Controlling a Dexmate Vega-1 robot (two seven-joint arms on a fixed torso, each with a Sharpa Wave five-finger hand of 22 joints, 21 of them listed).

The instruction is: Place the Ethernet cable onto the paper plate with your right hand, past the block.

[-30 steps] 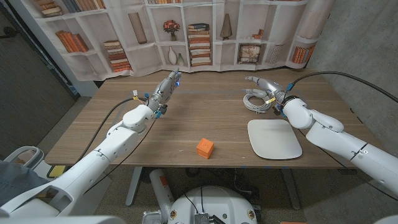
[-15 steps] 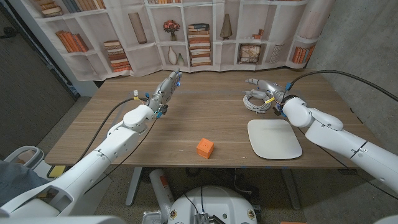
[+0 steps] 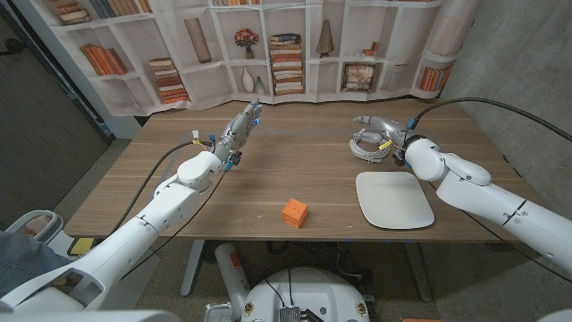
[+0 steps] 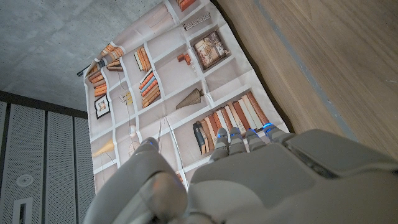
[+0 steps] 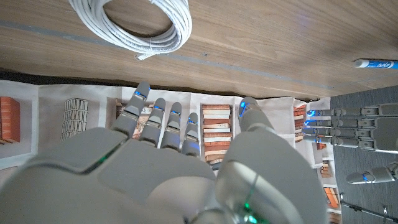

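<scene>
A coiled white Ethernet cable (image 3: 365, 146) lies on the table at the far right, just behind the square white paper plate (image 3: 394, 199). My right hand (image 3: 376, 125) hovers over the coil's far side with fingers apart, holding nothing. In the right wrist view the cable (image 5: 133, 25) lies beyond the spread fingertips of that hand (image 5: 180, 155), apart from them. An orange block (image 3: 294, 212) sits near the front middle, left of the plate. My left hand (image 3: 241, 124) is raised at the far left with fingers stretched out and nothing in it; the left wrist view shows its palm side.
A bookshelf-print backdrop (image 3: 286, 49) runs along the table's far edge. A blue and white marker (image 5: 376, 63) lies on the wood near my left hand. Bare wood (image 3: 295, 161) spreads between the two arms. The table's right edge is close to the plate.
My right hand has edged slightly closer over the cable coil. The left arm, block and plate have not moved.
</scene>
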